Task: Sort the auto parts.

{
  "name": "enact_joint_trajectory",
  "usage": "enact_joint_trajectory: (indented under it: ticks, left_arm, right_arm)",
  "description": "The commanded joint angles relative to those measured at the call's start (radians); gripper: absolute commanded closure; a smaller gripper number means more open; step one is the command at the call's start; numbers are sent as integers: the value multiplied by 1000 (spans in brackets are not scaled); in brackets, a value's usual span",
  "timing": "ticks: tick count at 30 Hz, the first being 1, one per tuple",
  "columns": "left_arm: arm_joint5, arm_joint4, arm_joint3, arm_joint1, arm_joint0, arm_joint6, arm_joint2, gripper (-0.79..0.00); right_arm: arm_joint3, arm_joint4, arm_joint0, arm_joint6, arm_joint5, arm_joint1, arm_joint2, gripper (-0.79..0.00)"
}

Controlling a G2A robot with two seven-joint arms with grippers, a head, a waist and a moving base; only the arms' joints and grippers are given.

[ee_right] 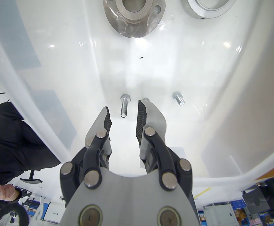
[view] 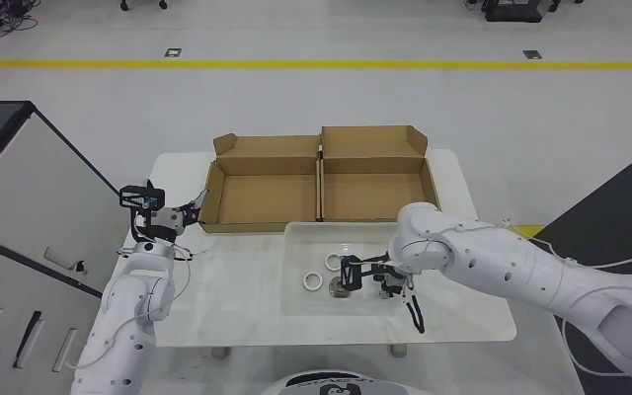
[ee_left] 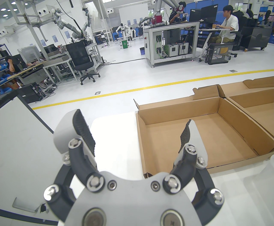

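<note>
Your right gripper sits low in the white tray at the near side of the table. Its fingers are partly open and grip nothing. A bolt lies lengthwise in the gap between the pads, clear of both. A second bolt lies near it to one side, and a third peeks out from behind one fingertip. Further along the tray floor you have a steel flange with a metal ring just beside it, apart from the bolts.

Your left gripper hangs over the table's left part, spread wide and empty, pointing at the left cardboard box. That box and the right cardboard box stand side by side — walls touching, lids folded back — along the far side of the table, just beyond the tray.
</note>
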Motion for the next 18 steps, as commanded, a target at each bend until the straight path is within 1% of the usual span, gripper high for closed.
enact_joint_trajectory:
  ticks: [1, 12, 18]
  left_arm:
    - [0, 0, 0, 0, 0, 0, 0, -785]
    - [0, 0, 0, 0, 0, 0, 0, -785]
    - [0, 0, 0, 0, 0, 0, 0, -785]
  right_arm:
    - [2, 0, -1, 2, 2, -2, 0, -296]
    - [22, 3, -7, 18, 18, -16, 0, -289]
    - [40, 0, -9, 17, 17, -25, 0, -271]
